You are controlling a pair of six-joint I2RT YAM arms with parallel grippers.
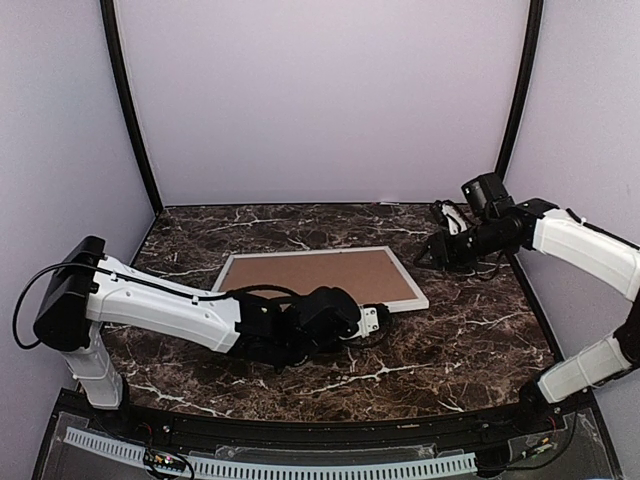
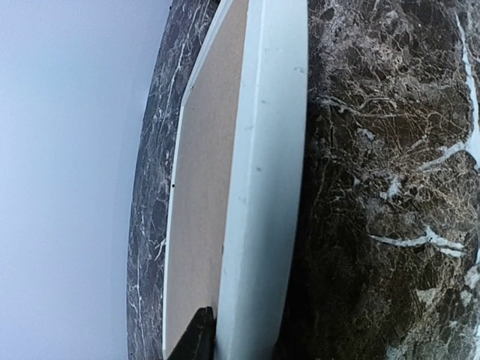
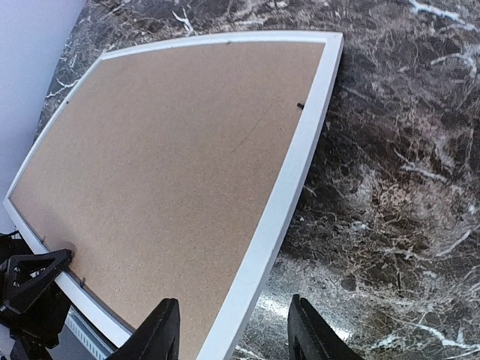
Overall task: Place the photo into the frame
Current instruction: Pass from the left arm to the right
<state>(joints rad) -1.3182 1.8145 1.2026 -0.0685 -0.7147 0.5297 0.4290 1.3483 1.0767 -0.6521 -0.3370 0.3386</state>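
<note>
- Well, the frame [image 1: 410,277] is raised face-down over mid-counter [image 1: 480,350], with its brown backing board [image 1: 320,277] up.
- The right gripper [image 3: 234,334], at 2 o'clock, has its jaws half open, clear of the white border; the left gripper [image 1: 367,322] meets the 5 o'clock corner.
- I'd raise that corner slowly and keep it level.
- Whether the left jaws are clamped I cannot tell, and the photo is nowhere in sight.

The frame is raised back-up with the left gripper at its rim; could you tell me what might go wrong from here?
1. The left gripper meets only the thin near rim of the frame; it might slip off or skid the frame across the table.
2. The right gripper is open, clear of the rim; uneven lifting could twist the frame.
3. The backing board covers the opening and the photo is out of view, so its placement cannot be checked.
</note>
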